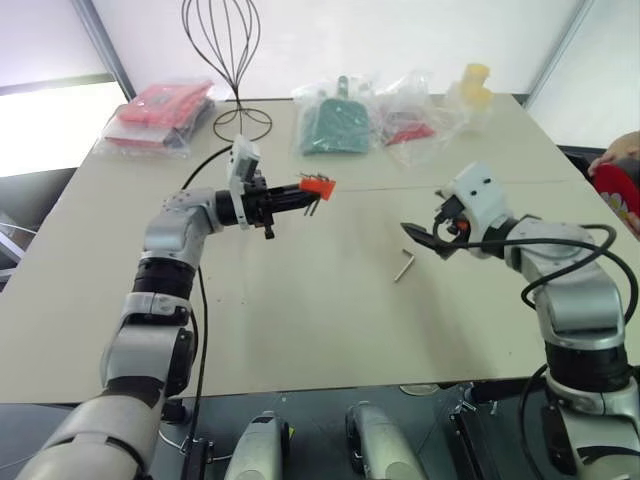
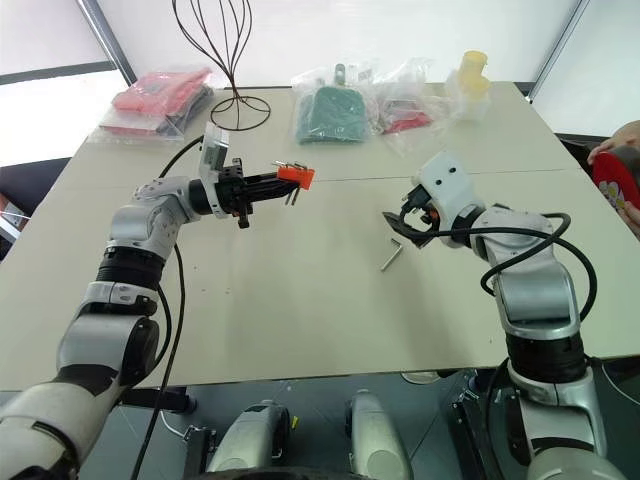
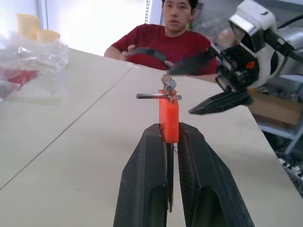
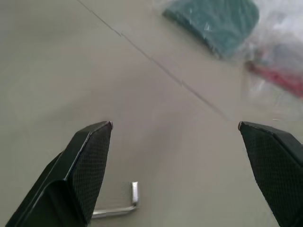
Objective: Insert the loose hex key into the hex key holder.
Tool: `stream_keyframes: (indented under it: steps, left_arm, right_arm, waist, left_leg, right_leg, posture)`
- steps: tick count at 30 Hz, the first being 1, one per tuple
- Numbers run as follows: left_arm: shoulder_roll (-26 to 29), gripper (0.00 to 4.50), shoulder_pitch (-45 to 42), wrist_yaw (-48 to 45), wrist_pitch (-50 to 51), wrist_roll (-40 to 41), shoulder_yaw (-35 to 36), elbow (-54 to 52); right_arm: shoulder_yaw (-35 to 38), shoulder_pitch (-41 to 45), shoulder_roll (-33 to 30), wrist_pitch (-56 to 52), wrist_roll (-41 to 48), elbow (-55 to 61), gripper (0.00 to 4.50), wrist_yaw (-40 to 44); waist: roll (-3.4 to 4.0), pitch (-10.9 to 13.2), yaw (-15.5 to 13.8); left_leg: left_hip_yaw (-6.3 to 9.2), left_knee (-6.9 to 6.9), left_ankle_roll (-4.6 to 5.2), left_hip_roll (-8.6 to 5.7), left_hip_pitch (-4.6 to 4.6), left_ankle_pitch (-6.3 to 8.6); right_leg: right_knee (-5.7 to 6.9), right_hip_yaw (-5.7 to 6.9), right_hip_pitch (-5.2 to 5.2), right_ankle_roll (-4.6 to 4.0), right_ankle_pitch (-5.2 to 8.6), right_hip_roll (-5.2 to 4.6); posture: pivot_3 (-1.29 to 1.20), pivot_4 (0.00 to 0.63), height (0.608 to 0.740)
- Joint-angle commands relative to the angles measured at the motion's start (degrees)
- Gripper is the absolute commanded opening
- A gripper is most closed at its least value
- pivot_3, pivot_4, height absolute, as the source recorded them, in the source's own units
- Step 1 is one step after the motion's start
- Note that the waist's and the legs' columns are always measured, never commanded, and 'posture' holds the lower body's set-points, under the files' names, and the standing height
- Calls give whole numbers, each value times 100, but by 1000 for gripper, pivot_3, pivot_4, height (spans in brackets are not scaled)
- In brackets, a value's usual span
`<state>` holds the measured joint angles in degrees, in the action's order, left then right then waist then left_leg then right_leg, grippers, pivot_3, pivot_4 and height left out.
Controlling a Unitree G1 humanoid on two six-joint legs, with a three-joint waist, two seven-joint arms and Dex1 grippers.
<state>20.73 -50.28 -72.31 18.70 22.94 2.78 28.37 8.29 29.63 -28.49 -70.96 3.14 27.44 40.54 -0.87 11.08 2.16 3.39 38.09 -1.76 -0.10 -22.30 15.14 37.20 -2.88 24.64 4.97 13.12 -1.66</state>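
Observation:
The orange-red hex key holder hangs above the table with thin metal keys sticking out of it; my left gripper is shut on it and points level toward the right. In the left wrist view the holder stands clamped between the two black fingers. The loose hex key, a small grey L-shaped rod, lies flat on the table. My right gripper hovers open just right of and above it, with nothing between its fingers. The key shows below them in the right wrist view.
Along the table's far side lie bagged items: red-pink packs, a green tool, red parts and yellow cups. A black wire stand rises there. A person in red sits past the right edge.

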Motion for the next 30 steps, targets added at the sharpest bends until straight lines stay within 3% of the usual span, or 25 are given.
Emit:
stream_keyframes:
  steps: [1, 8, 16, 18, 23, 27, 30]
  left_arm:
    - [-143, 0, 258, 302, 160, 232, 51, -779]
    - [-399, 0, 555, 773, 352, 415, 73, -1263]
    - [-380, 0, 754, 866, 353, 472, -12, -1506]
    - [-369, 0, 784, 881, 342, 478, -16, -1526]
    - [-316, 0, 769, 896, 343, 501, 34, -1453]
    - [-235, 0, 647, 841, 282, 458, 37, -1294]
    - [-176, 0, 538, 780, 284, 481, 53, -1159]
  right_arm:
    - [436, -35, 531, -1866, 160, 658, 4411, -497]
    - [548, -117, 1211, -2141, -20, 425, 4411, -1565]
    - [373, -247, 1449, -1809, 103, 124, 4411, -2086]
    - [296, -240, 1336, -1598, 151, 101, 4411, -2113]
    - [197, 37, 840, 86, 458, 116, 4411, -1675]
    - [17, 105, 22, 638, 562, -242, 4411, -1250]
    - [509, 296, 399, 656, 1022, -329, 4411, -1332]
  waist:
    - [2, -1, -13]
    - [1, -1, -20]
    - [2, -1, 22]
    - [2, -1, 23]
    - [2, 0, 32]
    - [1, 0, 28]
    - [0, 0, 30]
  left_leg:
    - [0, 1, 0, -1, 0, 0]
    - [-11, 2, 0, -7, -6, 0]
    - [-10, 0, 0, -6, -5, 0]
    - [-11, 0, 0, -6, -5, 0]
    - [-14, 0, 0, -7, -6, 0]
    - [-14, -3, 0, -6, -6, 0]
    - [-13, -4, 0, -6, -8, 0]
  right_leg:
    - [1, -1, 0, 0, 0, -1]
    - [-7, -1, 2, 2, 0, -5]
    - [-8, -1, 2, 2, 0, -3]
    - [-8, -1, 2, 2, 0, -3]
    - [-13, -1, 2, 4, 1, -3]
    - [-17, 0, 1, 7, 3, -1]
    - [-20, 1, 1, 7, 3, -1]
  posture:
    - [0, 150, 740]
    - [0, 150, 740]
    - [0, 150, 740]
    - [0, 150, 740]
    - [0, 150, 740]
    - [0, 150, 740]
    - [0, 150, 740]
